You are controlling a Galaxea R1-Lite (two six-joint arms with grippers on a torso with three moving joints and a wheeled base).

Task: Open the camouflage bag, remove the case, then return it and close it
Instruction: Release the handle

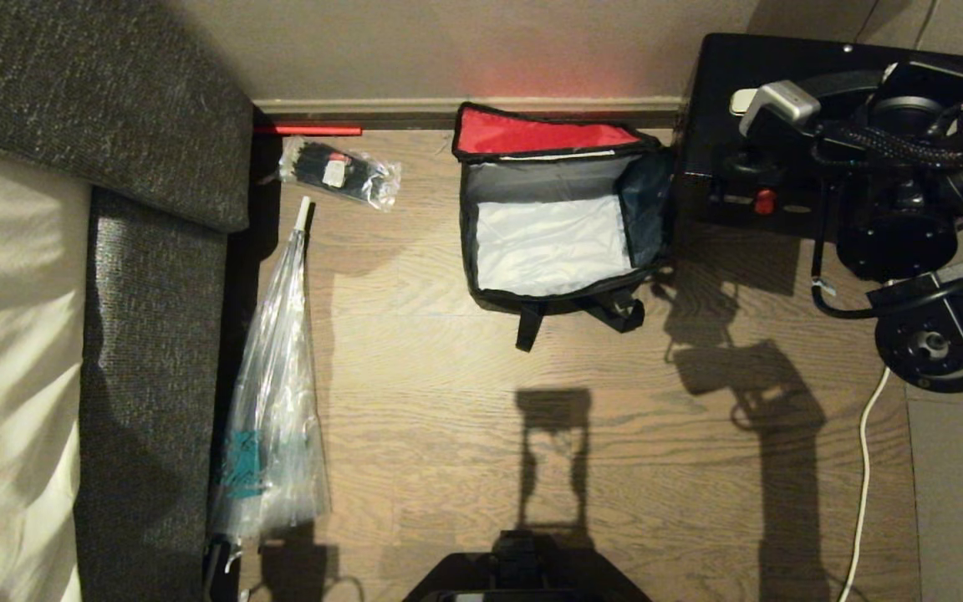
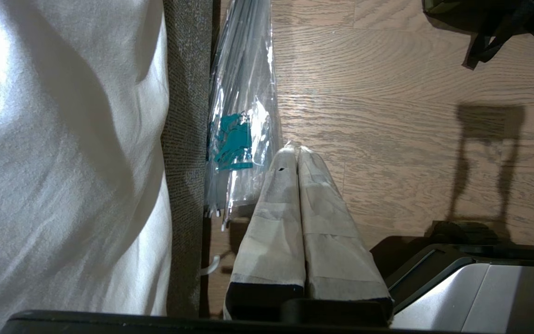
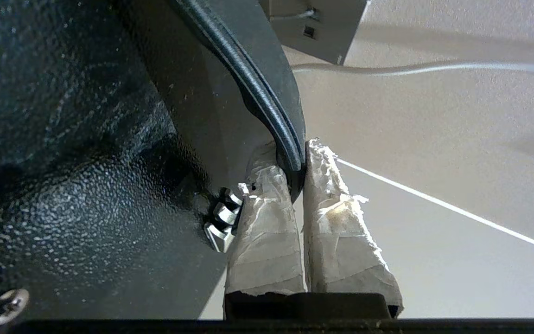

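Showing the scene: floor beside a sofa, bag open, case lifted out
Camouflage bag: sits on the wooden floor near the wall — lid thrown back, red inner face up, silvery lining bare inside; black straps trail toward the robot.
Case: black, hard, held up just right of the bag; its pebbled surface and handle fill the right wrist view.
Right gripper: taped fingers pinched shut on the case's black handle, with a metal hinge beside them.
Left gripper: out of the head view; taped fingers pressed together, holding nothing, above the floor just beside the umbrella.
Umbrella: clear plastic, folded, lying along the sofa's edge.
Packet of ties: clear, with black ties, on the floor left of the bag.
Sofa: dark grey, with a white sheet — at the robot's left.
White cable: runs over the floor at right.
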